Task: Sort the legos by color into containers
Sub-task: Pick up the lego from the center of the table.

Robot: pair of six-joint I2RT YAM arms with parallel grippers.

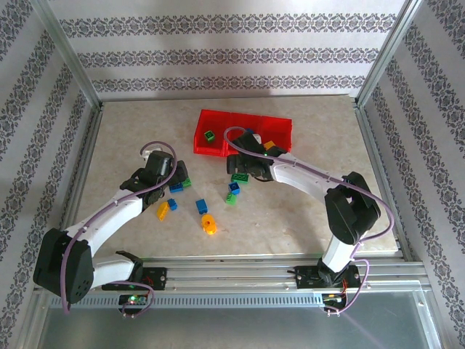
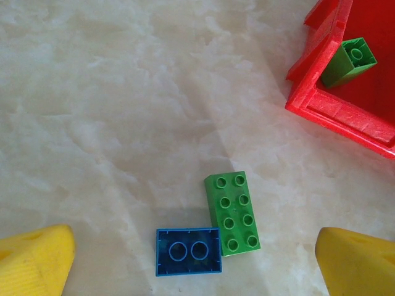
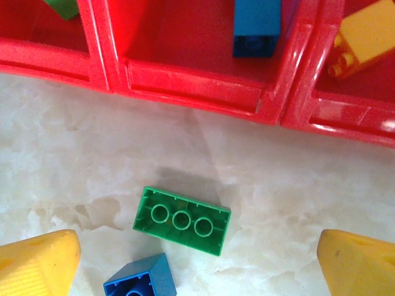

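The long bright red plastic tray [image 3: 197,83] holds one colour per compartment: a sorted green brick [image 3: 62,7] on the left, a sorted blue brick [image 3: 256,28] in the middle and a yellow-orange brick [image 3: 364,37] on the right. This fixes where each loose lego belongs. The right gripper [image 3: 197,265] hangs wide open and empty over an upturned green brick [image 3: 182,220] on the marbled counter [image 3: 92,166], probably its next pick. The left gripper [image 2: 196,262], equally spread and empty, straddles a long green eight-stud brick [image 2: 232,213] (a small blue brick [image 2: 188,251] touches it) near the tray's corner.
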